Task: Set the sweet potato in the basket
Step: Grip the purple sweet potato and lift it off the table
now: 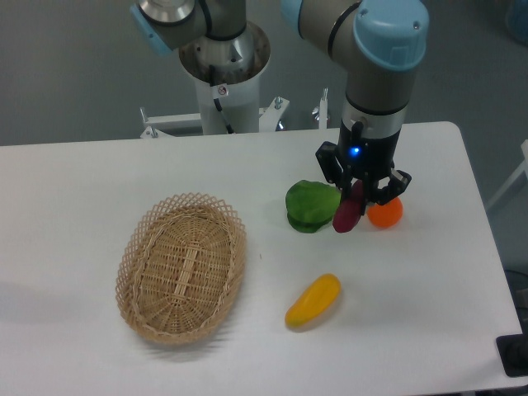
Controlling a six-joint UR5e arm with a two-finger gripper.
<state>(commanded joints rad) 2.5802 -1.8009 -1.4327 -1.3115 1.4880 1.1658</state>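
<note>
Fixed camera, white table (74, 190), one arm in view.

Left side: basket (182, 267), oval woven wicker in light tan with an open lacy rim, sits flat on the table with its long axis running roughly front to back. Nothing visible inside it.

Centre front: yellow-orange curved pepper-like item (313, 300) lies on the table, right of the basket and apart from it, tilted with its higher end toward the right.

Centre right: green pepper (311, 205) sits on the table, further back than the yellow item. Just to its right the sweet potato (349, 210), magenta-purple and elongated, hangs nearly upright with a slight tilt, its upper end up between the fingers. Its lower tip is beside the green pepper's right edge; contact between the two cannot be judged from this view.

Gripper (360, 188) points straight down from the arm's wrist, fingers closed on the upper part of the sweet potato. A blue light shows on the wrist housing above.

Right: round orange fruit (385, 213) on the table, partly hidden behind the gripper's right finger, just beside the sweet potato.

Sweet potato is well apart from the basket, with the green pepper between them
</note>
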